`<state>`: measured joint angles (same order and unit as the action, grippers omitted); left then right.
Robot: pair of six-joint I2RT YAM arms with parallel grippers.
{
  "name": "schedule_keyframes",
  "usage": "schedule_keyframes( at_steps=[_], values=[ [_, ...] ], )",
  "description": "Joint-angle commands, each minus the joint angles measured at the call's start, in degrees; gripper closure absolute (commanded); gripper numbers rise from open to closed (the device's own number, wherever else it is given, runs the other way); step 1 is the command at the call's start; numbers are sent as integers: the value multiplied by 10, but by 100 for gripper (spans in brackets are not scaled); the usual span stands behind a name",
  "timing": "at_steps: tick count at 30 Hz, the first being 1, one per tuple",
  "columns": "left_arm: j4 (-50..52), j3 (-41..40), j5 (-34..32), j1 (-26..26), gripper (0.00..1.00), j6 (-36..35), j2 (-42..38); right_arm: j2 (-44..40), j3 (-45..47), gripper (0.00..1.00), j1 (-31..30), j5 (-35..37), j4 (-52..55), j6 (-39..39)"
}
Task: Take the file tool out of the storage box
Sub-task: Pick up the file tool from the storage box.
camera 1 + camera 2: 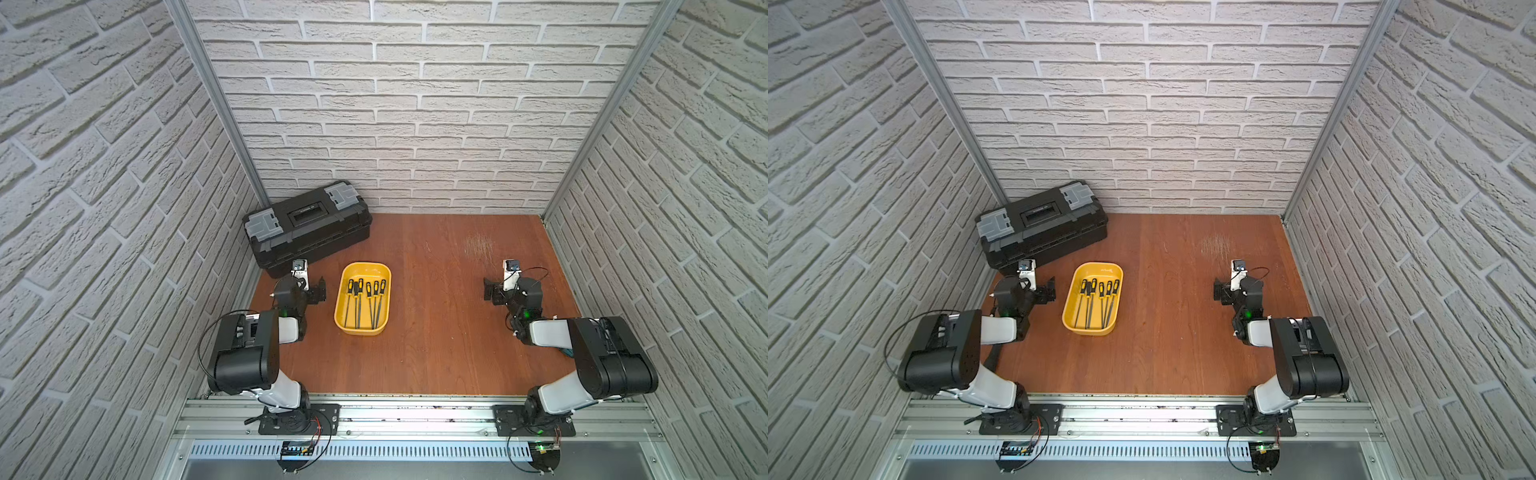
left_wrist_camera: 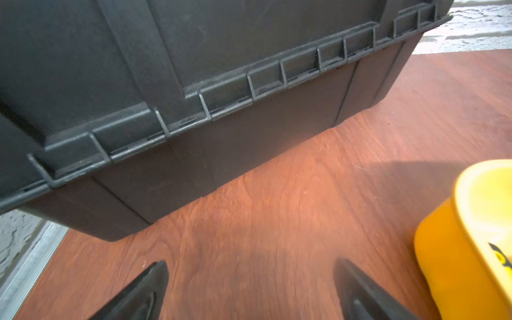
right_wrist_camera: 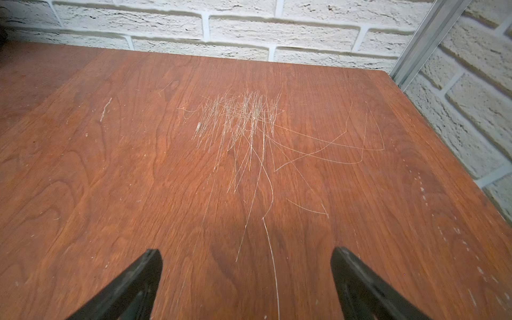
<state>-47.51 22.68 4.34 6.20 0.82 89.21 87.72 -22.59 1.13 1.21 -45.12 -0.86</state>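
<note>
The reach is judged not yet begun. The left tool (image 1: 319,290) and the right tool (image 1: 490,289) are both held parted and empty over the counter (image 1: 436,340). The storage box (image 1: 365,271), a shallow yellow tray of smooth plastic with rounded corners, is set just beside the left tool, toward the right one and well apart from it. Slender dark files (image 1: 360,305) with black-and-yellow handles are laid nearly parallel inside. A ribbed black toolbox (image 1: 307,226) is seen ahead of the left tool. Next, a descent over one handle is called for, followed by a narrow pinch.
</note>
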Motion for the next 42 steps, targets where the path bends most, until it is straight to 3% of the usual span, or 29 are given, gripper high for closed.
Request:
schedule_keyframes(
  at_steps=[1, 30, 33, 36, 42],
  values=[
    [-13, 4, 6, -2, 2, -6, -4, -9, -8, 1, 1, -3, -14, 2],
    [-13, 4, 5, -3, 2, -6, -4, -10, -7, 1, 1, -3, -15, 2],
    [-13, 1, -18, -14, 1, -13, -9, -26, -20, 1, 1, -13, 18, -3],
    [32, 18, -35, -26, 1, -23, -30, -71, -61, 1, 0, -20, 122, -6],
    [234, 100, -101, -76, 2, -46, -129, -164, -95, 1, -13, 10, 237, -17]
  ],
)
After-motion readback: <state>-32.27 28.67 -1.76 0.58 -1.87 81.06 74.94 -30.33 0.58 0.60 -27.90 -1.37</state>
